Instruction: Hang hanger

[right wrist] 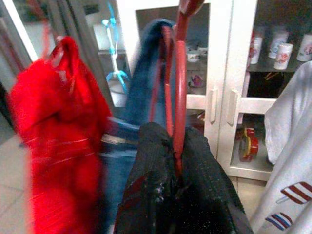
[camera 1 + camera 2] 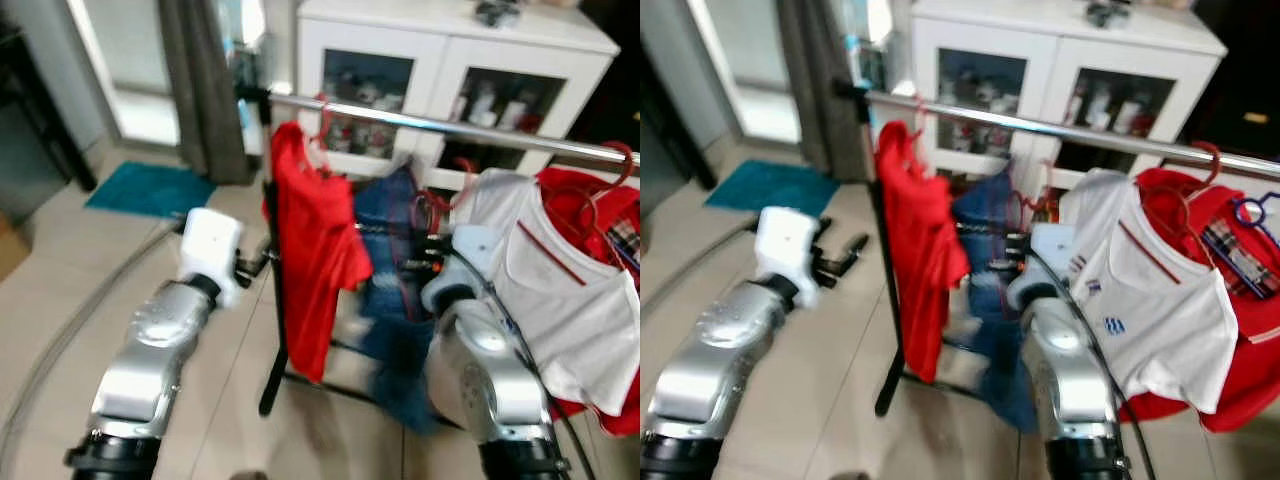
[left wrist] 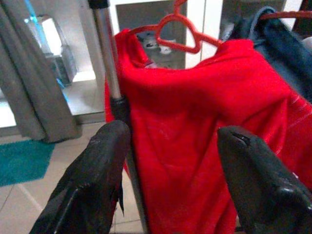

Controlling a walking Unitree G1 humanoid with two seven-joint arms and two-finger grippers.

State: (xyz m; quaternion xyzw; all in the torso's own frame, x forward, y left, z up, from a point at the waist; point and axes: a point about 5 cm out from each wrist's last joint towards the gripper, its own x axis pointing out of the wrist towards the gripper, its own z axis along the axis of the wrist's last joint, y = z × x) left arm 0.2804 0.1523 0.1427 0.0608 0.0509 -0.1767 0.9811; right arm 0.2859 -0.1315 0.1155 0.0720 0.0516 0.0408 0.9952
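Observation:
A red hanger (image 1: 180, 83) carrying a blue denim garment (image 2: 392, 225) is clamped between the fingers of my right gripper (image 1: 176, 146), which is shut on it. The hanger's hook is up near the silver rail (image 2: 450, 128), between a red shirt (image 2: 315, 250) and a white shirt (image 2: 560, 290); I cannot tell whether the hook rests on the rail. My left gripper (image 3: 174, 134) is open, empty, just in front of the red shirt and the rack's upright post (image 3: 113, 83). The red shirt hangs on its own red hanger (image 3: 178, 34).
More clothes on red hangers crowd the rail's right end (image 2: 600, 200). A white glass-door cabinet (image 2: 440, 50) stands behind the rack. A grey curtain (image 2: 205, 90) and a teal mat (image 2: 150, 188) lie to the left. The rack's black foot (image 2: 268, 400) rests on the tiled floor.

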